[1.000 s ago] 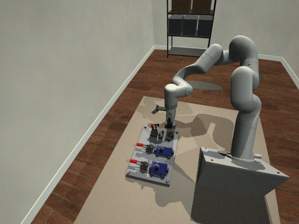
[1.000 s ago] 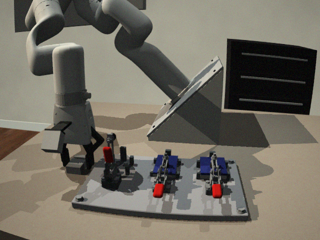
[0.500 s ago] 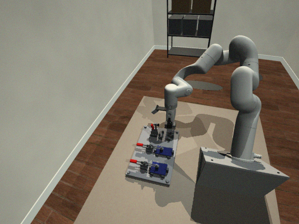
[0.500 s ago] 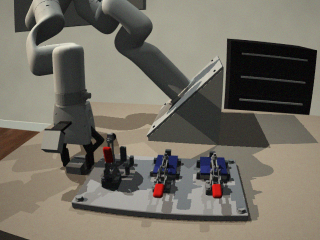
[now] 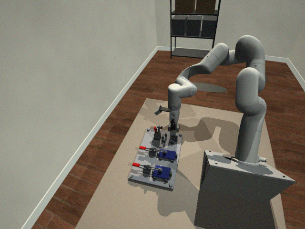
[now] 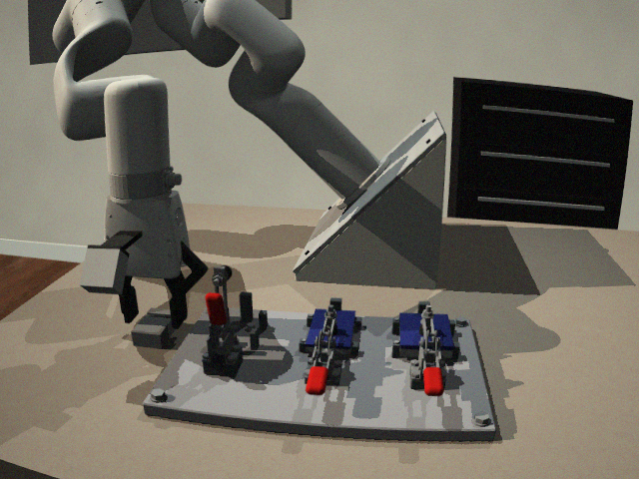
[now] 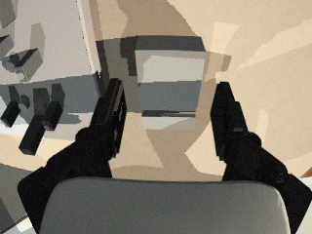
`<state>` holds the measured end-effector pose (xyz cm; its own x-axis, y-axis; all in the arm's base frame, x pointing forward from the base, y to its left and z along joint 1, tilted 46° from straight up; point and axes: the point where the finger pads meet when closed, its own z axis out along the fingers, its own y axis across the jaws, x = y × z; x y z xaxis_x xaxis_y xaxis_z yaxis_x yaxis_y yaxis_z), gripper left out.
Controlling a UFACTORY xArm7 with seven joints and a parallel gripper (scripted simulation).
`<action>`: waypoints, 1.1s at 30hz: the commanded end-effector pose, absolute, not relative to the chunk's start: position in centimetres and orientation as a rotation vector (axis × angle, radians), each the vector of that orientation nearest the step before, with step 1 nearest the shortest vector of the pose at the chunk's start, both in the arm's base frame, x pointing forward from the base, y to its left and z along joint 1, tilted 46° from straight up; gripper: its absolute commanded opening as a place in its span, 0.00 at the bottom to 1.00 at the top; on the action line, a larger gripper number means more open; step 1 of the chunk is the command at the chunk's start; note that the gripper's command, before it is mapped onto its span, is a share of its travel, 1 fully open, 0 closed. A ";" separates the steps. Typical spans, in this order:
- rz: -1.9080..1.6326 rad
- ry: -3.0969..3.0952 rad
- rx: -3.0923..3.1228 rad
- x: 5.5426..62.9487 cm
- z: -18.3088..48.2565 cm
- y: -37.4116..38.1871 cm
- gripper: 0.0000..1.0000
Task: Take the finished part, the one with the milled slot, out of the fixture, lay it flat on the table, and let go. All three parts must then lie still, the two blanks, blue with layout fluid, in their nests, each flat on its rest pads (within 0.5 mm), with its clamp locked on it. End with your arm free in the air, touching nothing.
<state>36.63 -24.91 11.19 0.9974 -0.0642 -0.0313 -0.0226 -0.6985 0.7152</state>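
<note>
The grey finished part [image 6: 152, 329] lies flat on the table just off the left end of the fixture plate [image 6: 319, 391]. It also shows in the wrist view [image 7: 166, 85]. My gripper [image 6: 153, 311] stands over it, open, with a finger on each side and a gap to the part, as the wrist view shows [image 7: 170, 120]. The first nest is empty and its clamp's red handle [image 6: 216, 307] stands upright. Two blue blanks [image 6: 329, 327] [image 6: 422, 329] sit in their nests. Their clamps have red handles [image 6: 316, 379] [image 6: 433, 381] lying down.
The arm's wedge-shaped grey pedestal [image 6: 381, 227] stands on the table behind the plate. A black cabinet [image 6: 536, 155] is at the back right. A shelf rack [image 5: 194, 26] stands against the far wall. The table's edge lies well away from the part's far side.
</note>
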 end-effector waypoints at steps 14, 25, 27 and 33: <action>-0.063 -0.057 2.344 37.2 15.2 -20.8 0.69; -0.063 -0.057 2.344 37.3 17.2 -18.8 0.69; -0.063 -0.057 2.344 37.4 17.3 -18.7 0.69; -0.063 -0.057 2.344 37.4 17.3 -18.7 0.69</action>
<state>37.20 -18.82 17.14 0.9975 -0.0638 -0.0313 -0.0222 -0.6986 0.7151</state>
